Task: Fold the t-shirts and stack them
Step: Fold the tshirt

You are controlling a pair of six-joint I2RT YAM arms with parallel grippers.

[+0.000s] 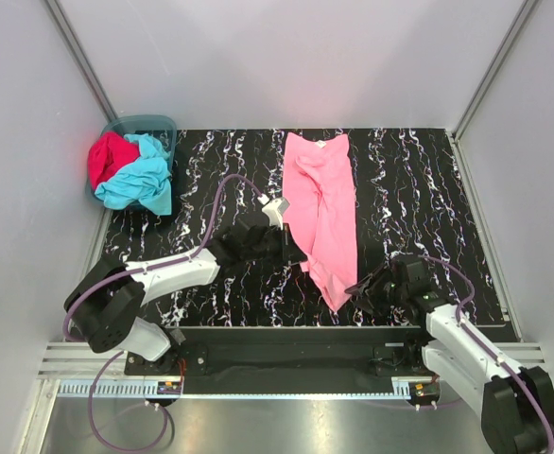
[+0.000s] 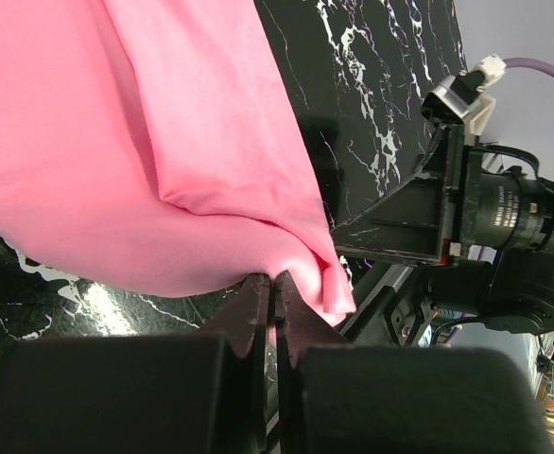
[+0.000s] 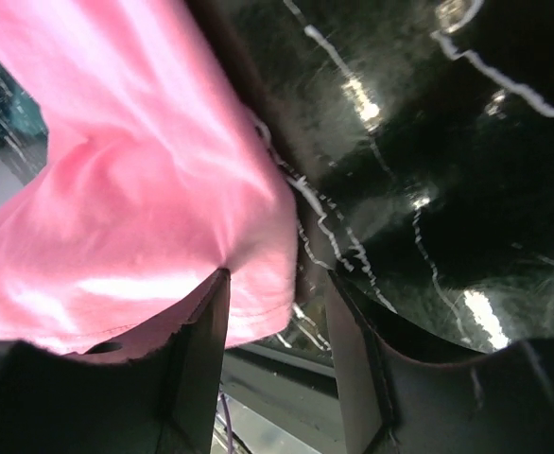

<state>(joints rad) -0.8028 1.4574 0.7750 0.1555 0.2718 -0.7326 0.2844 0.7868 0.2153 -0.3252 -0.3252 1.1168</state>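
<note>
Folding the soft light-pink cotton t-shirt (image 1: 322, 203): left pincer (image 2: 273, 282) clamped on its edge, right pincer (image 3: 277, 284) apart astride the hem, probably closing next

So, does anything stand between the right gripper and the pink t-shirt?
Nothing visible does. The right gripper is open, and a corner of the pink t-shirt lies between its jaws, low over the table.

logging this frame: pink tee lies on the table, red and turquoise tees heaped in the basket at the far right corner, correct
No: the basket holding the red tee and turquoise tee sits at the far left corner, as the top view shows. The pink tee does lie on the table.
</note>
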